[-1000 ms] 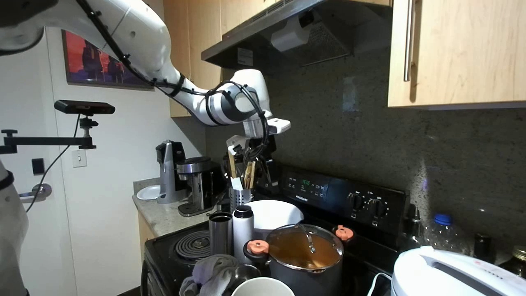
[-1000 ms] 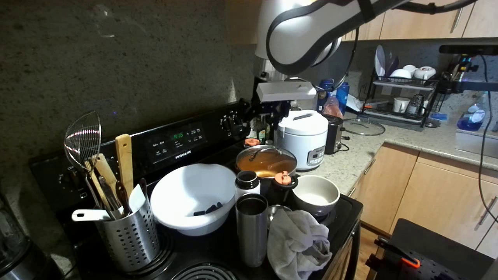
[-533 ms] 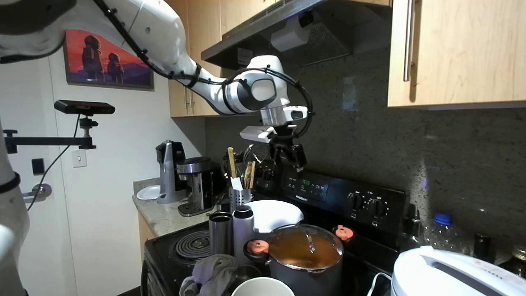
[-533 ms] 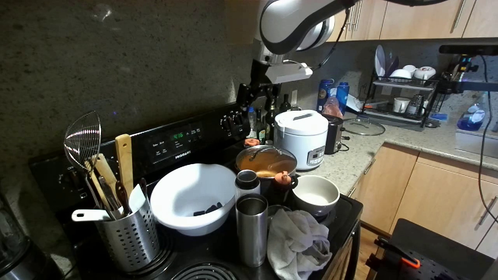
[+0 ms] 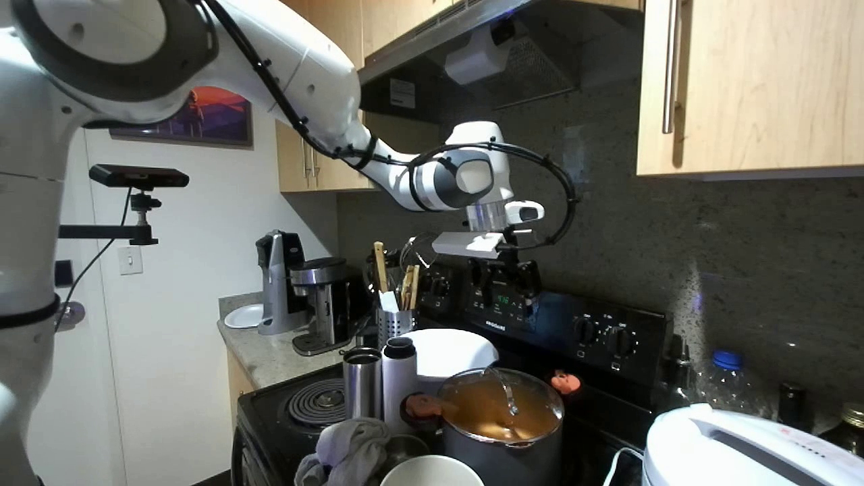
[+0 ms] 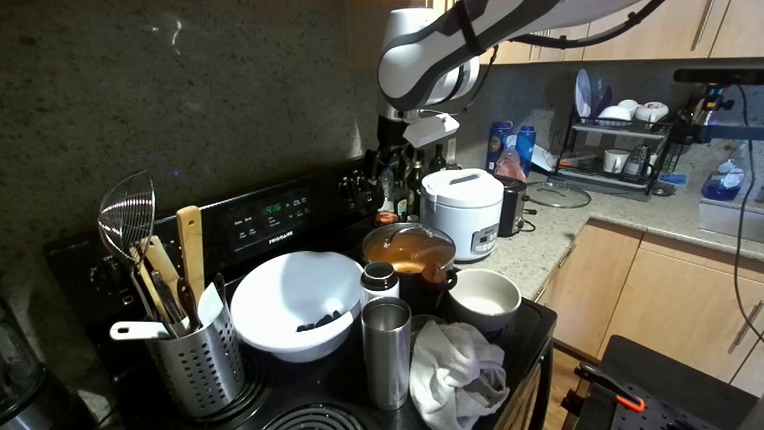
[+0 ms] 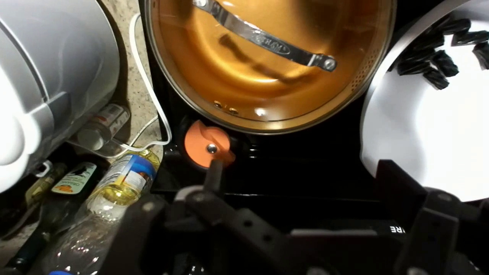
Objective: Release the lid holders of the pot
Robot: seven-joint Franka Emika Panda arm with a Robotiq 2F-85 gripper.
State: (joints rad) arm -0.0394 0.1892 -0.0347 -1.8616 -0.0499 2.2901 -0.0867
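The pot (image 5: 503,459) is round and dark-walled. A clear glass lid (image 7: 275,95) with a metal handle lies on it over an amber interior. Orange lid holders sit on its two side handles: a back one (image 5: 565,383) and a front one (image 5: 423,406), now in shadow. In the wrist view only the back lid holder (image 7: 202,143) shows, at the tip of the left finger; whether they touch cannot be told. My gripper (image 7: 300,172) is open and empty. In both exterior views the gripper (image 5: 507,287) (image 6: 388,170) hangs above the pot's level, by the stove's control panel.
A white bowl (image 6: 298,298) with dark pieces stands beside the pot. A white rice cooker (image 6: 462,215) and bottles (image 7: 126,179) stand on its other side. A steel tumbler (image 6: 386,358), grey cloth (image 6: 459,376) and cream bowl (image 6: 486,298) are in front. A range hood (image 5: 466,67) hangs above.
The arm has swung toward the pot. In the exterior views the gripper has moved right in one picture and slightly left in another, rising, then lowering. Shadow now covers the front lid holder.
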